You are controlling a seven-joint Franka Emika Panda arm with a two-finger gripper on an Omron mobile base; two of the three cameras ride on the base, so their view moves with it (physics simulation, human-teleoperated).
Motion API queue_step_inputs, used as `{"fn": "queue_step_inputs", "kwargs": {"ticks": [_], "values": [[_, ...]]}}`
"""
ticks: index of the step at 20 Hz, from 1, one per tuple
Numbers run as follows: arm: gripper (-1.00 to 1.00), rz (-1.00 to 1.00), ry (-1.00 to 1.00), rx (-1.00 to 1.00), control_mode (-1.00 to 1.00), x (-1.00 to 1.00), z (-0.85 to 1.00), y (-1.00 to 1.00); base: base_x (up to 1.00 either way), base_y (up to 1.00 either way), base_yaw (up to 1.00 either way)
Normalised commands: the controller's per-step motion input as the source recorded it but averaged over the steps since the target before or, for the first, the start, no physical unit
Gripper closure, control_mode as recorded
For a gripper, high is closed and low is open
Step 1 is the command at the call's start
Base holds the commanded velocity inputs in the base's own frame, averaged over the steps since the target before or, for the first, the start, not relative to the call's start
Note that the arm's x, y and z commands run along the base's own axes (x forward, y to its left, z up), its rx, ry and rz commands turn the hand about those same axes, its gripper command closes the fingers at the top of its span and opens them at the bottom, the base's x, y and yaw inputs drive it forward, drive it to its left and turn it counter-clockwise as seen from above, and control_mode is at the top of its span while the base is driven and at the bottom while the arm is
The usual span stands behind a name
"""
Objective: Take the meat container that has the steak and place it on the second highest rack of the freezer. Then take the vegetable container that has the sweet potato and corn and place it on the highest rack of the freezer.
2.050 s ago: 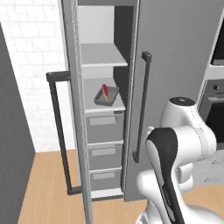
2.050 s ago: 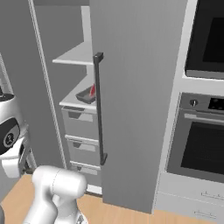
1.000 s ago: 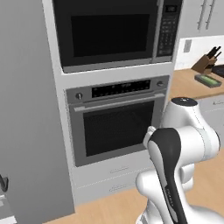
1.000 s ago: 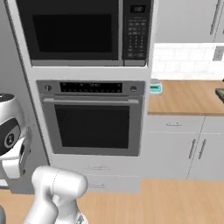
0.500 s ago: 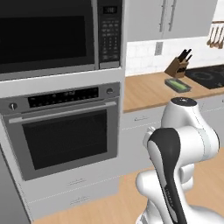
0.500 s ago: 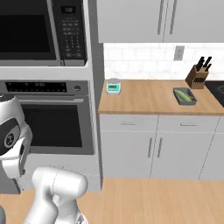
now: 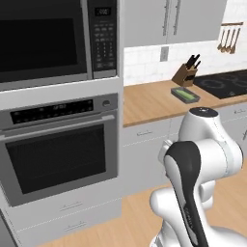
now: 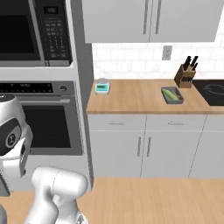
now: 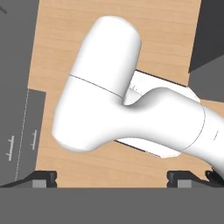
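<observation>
Fingertips (image 9: 43,176) of my gripper (image 9: 111,178) sit far apart at the bottom of the hand view, so I read the claw as wide open, holding nothing and touching nothing. It points down at the wooden floor (image 9: 83,26).

I cannot see the claw itself from either base camera; the white arm hides it. The freezer is out of frame, and both fingertips show in the hand view.

On the wooden counter (image 8: 131,98) the vegetable container (image 8: 172,95), a dark tray, holds the light-green corn (image 8: 173,94); I cannot make out a sweet potato in it. From the left base camera the same container (image 7: 185,94) lies just near of the knife block (image 7: 185,74). A small scale (image 8: 102,85) stands at the counter's left end, beside the wall oven (image 7: 58,149).
</observation>
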Motion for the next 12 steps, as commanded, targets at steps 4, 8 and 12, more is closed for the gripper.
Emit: {"fn": "queue_step_inputs", "kwargs": {"ticks": [4,8,12], "values": [[-1.0,0.0,0.0,0.0,1.0,0.0,0.0,0.0,0.39,-1.0,0.03],[-1.0,0.0,0.0,0.0,1.0,0.0,0.0,0.0,0.58,-1.0,0.1],[-1.0,0.0,0.0,0.0,1.0,0.0,0.0,0.0,0.99,-0.87,0.08]]}}
